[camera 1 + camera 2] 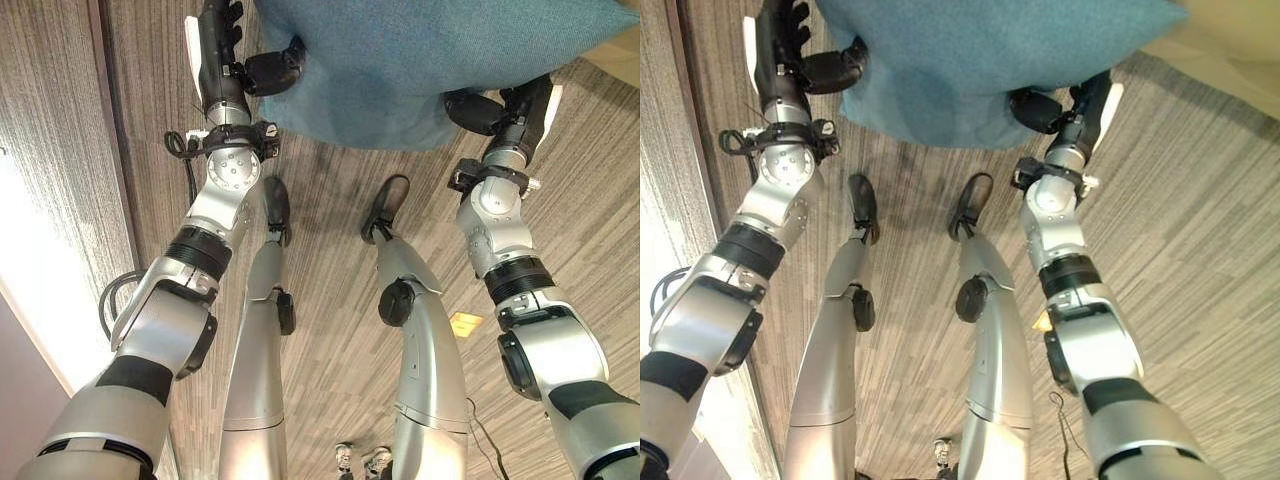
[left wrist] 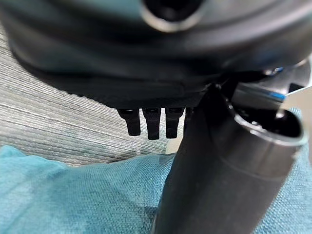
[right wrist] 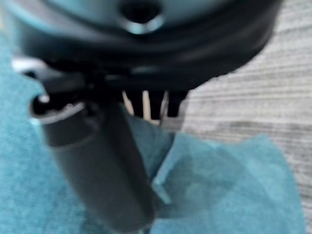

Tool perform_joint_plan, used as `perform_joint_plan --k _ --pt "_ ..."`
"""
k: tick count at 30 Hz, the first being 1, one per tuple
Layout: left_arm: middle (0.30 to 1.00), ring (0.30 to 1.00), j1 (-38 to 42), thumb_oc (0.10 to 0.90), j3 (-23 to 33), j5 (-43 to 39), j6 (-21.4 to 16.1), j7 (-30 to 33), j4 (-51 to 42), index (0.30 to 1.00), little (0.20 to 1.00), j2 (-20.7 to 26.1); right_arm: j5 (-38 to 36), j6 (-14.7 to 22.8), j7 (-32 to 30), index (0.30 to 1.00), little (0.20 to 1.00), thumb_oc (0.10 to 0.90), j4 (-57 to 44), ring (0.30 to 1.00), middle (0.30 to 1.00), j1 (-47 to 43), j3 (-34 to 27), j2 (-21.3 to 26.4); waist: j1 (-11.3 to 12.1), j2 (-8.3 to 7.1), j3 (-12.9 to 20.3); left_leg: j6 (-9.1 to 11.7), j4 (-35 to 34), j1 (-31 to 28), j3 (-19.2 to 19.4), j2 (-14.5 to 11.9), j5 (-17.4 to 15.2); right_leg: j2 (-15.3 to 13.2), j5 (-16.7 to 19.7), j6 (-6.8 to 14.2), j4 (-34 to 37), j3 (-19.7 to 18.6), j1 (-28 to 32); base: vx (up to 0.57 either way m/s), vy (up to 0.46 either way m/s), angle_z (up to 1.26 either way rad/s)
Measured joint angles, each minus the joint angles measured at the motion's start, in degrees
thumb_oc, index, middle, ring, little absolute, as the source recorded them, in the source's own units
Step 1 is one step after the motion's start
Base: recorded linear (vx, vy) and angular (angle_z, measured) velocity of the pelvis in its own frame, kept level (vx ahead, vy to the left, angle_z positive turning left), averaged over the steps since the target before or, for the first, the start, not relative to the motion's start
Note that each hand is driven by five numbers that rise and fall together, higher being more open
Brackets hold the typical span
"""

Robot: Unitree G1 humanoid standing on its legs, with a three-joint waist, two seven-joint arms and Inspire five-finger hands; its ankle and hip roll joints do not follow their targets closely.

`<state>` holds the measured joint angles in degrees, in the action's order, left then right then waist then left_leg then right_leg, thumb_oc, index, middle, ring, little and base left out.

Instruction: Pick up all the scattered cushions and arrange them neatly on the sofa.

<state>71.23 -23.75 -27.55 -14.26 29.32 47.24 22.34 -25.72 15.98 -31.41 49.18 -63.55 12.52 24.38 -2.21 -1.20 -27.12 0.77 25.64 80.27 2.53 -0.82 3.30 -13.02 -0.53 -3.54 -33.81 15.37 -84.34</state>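
Note:
A large teal cushion (image 1: pixel 420 60) is between my two open hands, not yet held. My left hand (image 1: pixel 215 60) is open at its left edge: the thumb (image 2: pixel 219 170) lies on the teal cloth (image 2: pixel 73 195) and the fingers (image 2: pixel 146 122) reach past the edge. My right hand (image 1: pixel 520 110) is open at the cushion's right lower corner, with its thumb (image 3: pixel 97 161) over the fabric (image 3: pixel 229 185) and its fingers behind it. The cushion's far side runs out of view at the top.
Grey wood-grain floor (image 1: pixel 330 180) lies below the cushion. A pale beige surface (image 1: pixel 1230 40) shows at the far right. A bright white strip (image 1: pixel 40 280) runs along the left. A small yellow tag (image 1: pixel 465 323) lies on the floor by my right arm.

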Motion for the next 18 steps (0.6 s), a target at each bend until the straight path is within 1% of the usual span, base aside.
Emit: perform_joint_plan --k 2,3,5,10,11,12,13,14,15,18 --pt "0.900 0.900 0.24 0.800 -0.65 -1.29 -0.03 -0.17 -0.24 0.900 0.900 -0.92 -0.33 -0.15 -0.01 0.900 0.900 0.800 -0.13 0.900 0.900 -0.40 0.55 0.06 0.03 0.00 0.00 0.03 0.00 0.14 0.00 -0.02 0.02 0.05 0.00 0.00 0.00 -0.01 -0.16 0.00 0.000 0.00" --pt "0.900 0.900 0.39 0.800 -0.51 -1.97 -0.03 -0.25 -0.26 0.900 0.900 -0.65 -0.43 -0.19 0.02 0.900 0.900 0.800 -0.14 0.900 0.900 -0.60 0.69 0.08 0.04 0.00 0.00 0.16 -0.04 0.23 -0.01 -0.03 0.11 0.05 0.01 -0.01 0.00 0.00 -0.27 0.00 0.000 0.00" --pt "0.900 0.900 0.36 0.800 -0.83 -4.20 -0.13 -1.41 -0.51 0.900 0.900 -2.06 -0.59 -0.19 0.14 0.900 0.900 0.800 -0.21 0.900 0.900 -0.66 0.69 0.07 0.09 0.00 0.00 0.23 -0.21 0.28 -0.07 -0.06 0.21 0.10 0.02 -0.03 0.01 0.01 -0.37 0.00 0.000 0.00" --pt "0.900 0.900 0.30 0.800 -0.73 -9.20 -0.88 -4.04 -0.57 0.900 0.900 -2.09 -2.11 -0.17 1.95 0.900 0.900 0.800 -0.46 0.900 0.900 -0.75 0.66 0.27 0.15 0.00 0.00 0.48 -0.43 0.41 -0.15 -0.30 0.39 0.37 0.02 -0.04 0.04 0.00 -0.60 0.00 0.000 0.00" --pt "0.900 0.900 0.31 0.800 -0.67 -10.87 -1.02 -5.13 -0.58 0.900 0.900 -1.87 -2.92 -0.17 2.78 0.484 0.484 0.522 -0.54 0.484 0.484 -0.79 0.66 0.35 0.17 0.00 0.00 0.53 -0.44 0.45 -0.18 -0.38 0.42 0.48 0.02 -0.04 0.04 0.00 -0.66 0.00 0.000 0.00" --pt "0.900 0.900 0.34 0.800 -0.66 -11.48 -1.11 -5.57 -0.58 0.900 0.900 -1.66 -3.51 -0.14 3.37 0.364 0.364 0.442 -0.58 0.364 0.364 -0.87 0.68 0.40 0.17 0.05 0.03 0.57 -0.43 0.54 -0.19 -0.39 0.44 0.50 0.02 -0.04 0.02 0.00 -0.76 0.00 0.000 0.00" --pt "0.827 0.827 0.42 0.751 -0.62 -12.32 -1.17 -6.21 -0.58 0.827 0.827 -1.56 -4.54 -0.15 3.90 0.300 0.300 0.400 -0.58 0.300 0.300 -1.04 0.71 0.44 0.19 0.17 0.09 0.59 -0.39 0.70 -0.21 -0.40 0.46 0.51 0.05 -0.09 0.02 0.00 -0.90 0.00 0.000 0.00" --pt "0.392 0.392 0.42 0.461 -0.61 -13.22 -1.40 -6.69 -0.59 0.392 0.392 -1.54 -5.30 -0.14 4.62 0.300 0.300 0.400 -0.59 0.300 0.300 -1.27 0.83 0.97 0.22 0.75 0.40 0.58 -0.16 1.33 -0.41 -0.39 0.46 0.50 0.07 -0.11 -0.02 0.08 -1.33 0.00 0.000 0.00" --pt "0.300 0.300 0.41 0.400 -0.44 -13.60 -1.64 -6.96 -0.60 0.300 0.300 -1.51 -5.92 -0.14 5.07 0.300 0.300 0.400 -0.63 0.300 0.300 -1.38 0.96 1.22 0.29 0.87 0.47 0.58 -0.05 1.53 -0.40 -0.38 0.45 0.50 0.10 -0.17 -0.04 0.05 -1.51 0.00 0.000 0.00" --pt "0.300 0.300 0.39 0.400 0.62 -15.74 -1.77 -7.17 -0.66 0.300 0.300 -1.39 -7.06 -0.16 5.38 0.300 0.300 0.400 -0.63 0.300 0.300 -1.48 2.27 1.96 0.32 0.91 0.48 0.58 0.18 1.77 -0.42 -0.41 0.46 0.53 0.19 -0.28 -0.12 0.05 -1.74 0.00 0.000 0.00"
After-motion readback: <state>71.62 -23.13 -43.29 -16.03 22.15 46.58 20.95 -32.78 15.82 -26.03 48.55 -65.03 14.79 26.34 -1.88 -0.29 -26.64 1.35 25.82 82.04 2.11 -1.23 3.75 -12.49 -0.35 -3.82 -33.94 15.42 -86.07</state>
